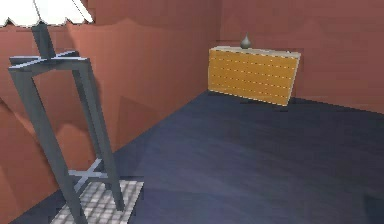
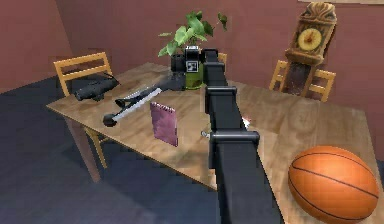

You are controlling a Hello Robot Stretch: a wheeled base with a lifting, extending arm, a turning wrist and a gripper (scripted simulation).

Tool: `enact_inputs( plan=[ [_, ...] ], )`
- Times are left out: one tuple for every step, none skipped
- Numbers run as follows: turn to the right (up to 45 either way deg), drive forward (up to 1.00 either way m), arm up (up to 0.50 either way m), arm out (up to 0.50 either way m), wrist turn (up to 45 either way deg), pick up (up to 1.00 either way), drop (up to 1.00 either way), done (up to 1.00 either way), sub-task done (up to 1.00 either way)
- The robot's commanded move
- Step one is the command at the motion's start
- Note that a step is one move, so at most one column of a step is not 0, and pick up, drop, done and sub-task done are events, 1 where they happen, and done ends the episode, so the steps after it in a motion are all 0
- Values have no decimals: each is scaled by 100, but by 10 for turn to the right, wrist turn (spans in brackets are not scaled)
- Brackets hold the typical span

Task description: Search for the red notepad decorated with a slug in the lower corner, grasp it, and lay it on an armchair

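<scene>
Gripper (image 2: 181,72): at the arm's far end, by the potted plant (image 2: 195,30); whether it holds anything cannot be told.
Red notepad (image 2: 165,122): upright on the wooden table (image 2: 290,125), near its edge, left of the arm (image 2: 235,150) (slug mark too small to read).
Hazard: a sideways sweep may topple it, or nudge the basketball (image 2: 333,182) off.

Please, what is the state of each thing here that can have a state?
notepad: standing upright on the table.
basketball: resting on the table.
dresser: drawers shut.
vase: upright on the dresser.
gripper: cannot tell whether it holds anything.
</scene>
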Motion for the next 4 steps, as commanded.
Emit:
enact_inputs(
  plan=[
    [0,0,0,0,450,0,0,0,0],
    [0,0,0,0,300,0,0,0,0],
    [0,0,-30,0,0,0,0,0,0],
    [0,0,0,0,0,100,0,0,0]
  ],
)
